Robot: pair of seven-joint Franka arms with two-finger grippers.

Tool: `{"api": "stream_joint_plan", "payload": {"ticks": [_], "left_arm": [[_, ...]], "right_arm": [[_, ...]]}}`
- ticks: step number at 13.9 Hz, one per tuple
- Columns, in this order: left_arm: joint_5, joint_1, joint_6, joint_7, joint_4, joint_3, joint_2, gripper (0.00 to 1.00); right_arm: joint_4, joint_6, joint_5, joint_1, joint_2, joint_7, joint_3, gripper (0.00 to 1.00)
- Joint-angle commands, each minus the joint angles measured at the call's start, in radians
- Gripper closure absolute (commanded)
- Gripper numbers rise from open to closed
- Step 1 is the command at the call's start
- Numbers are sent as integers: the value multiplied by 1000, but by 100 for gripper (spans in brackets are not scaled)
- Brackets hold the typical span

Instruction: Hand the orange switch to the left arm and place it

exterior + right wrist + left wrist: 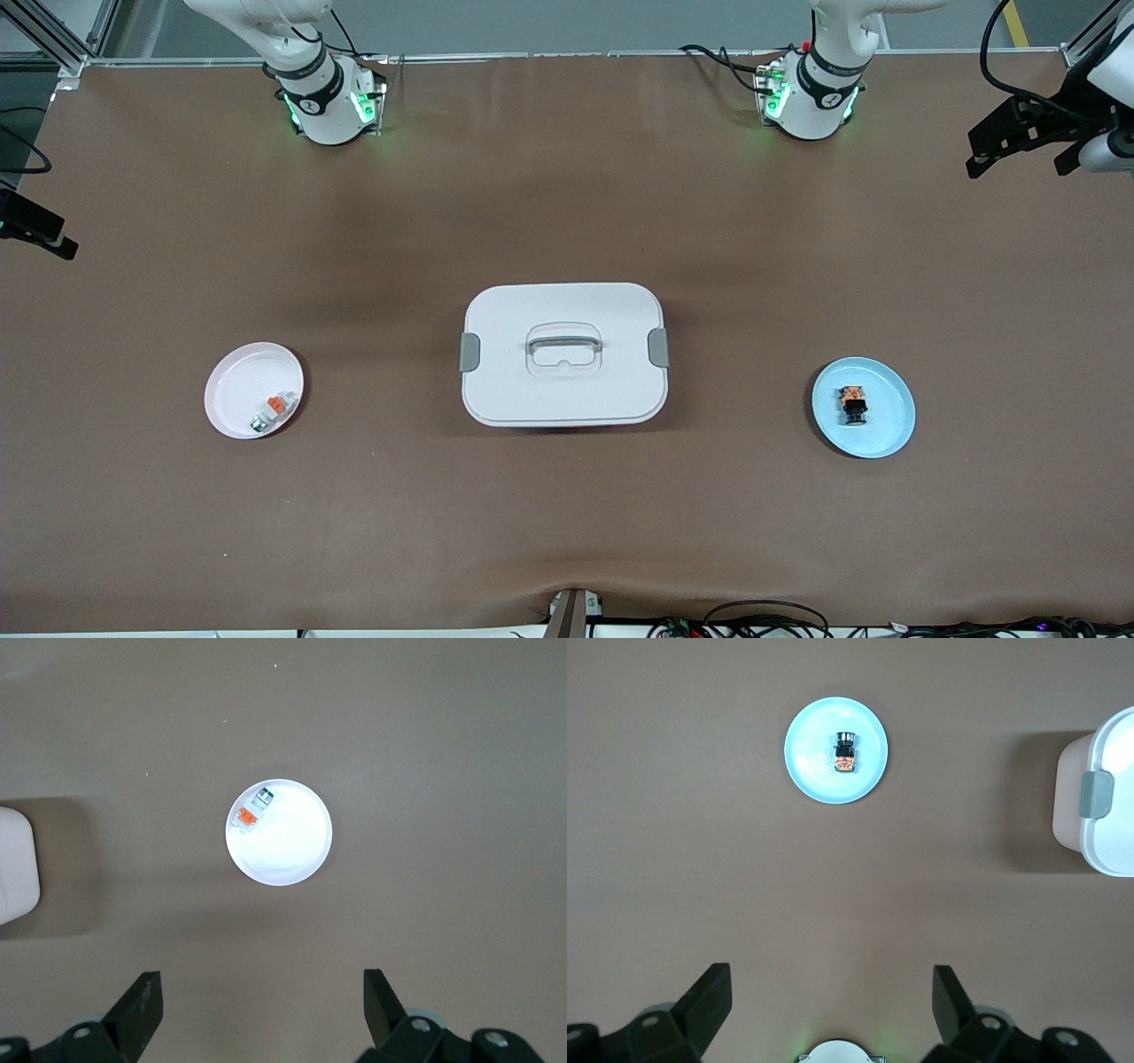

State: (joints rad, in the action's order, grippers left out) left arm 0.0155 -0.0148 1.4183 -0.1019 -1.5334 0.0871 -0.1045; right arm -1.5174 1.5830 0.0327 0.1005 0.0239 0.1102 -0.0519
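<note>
Brown surface (567, 195), seen from above. The box (564, 354), white with grey side latches and a grey handle recessed in its lid, sits closed at the centre, directly between the two plates. Both arms wait raised, their bases along the edge of the surface farthest from the front camera.

Light blue plate (877, 430), toward the left arm's end, well apart from the box. The orange switch (854, 404) lies on it near the middle, on its side, black body with orange face.

White plate (232, 390), toward the right arm's end, also well apart from the box. A small white-and-grey part with an orange tab (272, 412) rests on it close to the rim.

Left hand (831, 1001): released, fingers spread wide and empty, high over bare surface, with the blue plate in its wrist view.

Right hand (262, 1005): likewise released and empty, high over bare surface, with the white plate in its wrist view.
</note>
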Motion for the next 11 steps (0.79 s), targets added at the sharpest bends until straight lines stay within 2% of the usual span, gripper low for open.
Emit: {"api": "stream_joint_plan", "payload": {"ticks": [1,5,8,11], "left_arm": [[-17,1,-18,-13,7,0,-14,0],[-14,1,-18,-15,7,2,-12,0],[-12,1,-18,-15,7,2,-12,0],[-8,-1,-16,-12,7,3,-11,0]], "right_arm": [[-18,9,13,21,-22,6,15,0],[-18,14,6,19,-27,9,17,0],[9,-79,3,22,-27,9,14,0],[20,-94,-13,24,-25,8,14,0]]}}
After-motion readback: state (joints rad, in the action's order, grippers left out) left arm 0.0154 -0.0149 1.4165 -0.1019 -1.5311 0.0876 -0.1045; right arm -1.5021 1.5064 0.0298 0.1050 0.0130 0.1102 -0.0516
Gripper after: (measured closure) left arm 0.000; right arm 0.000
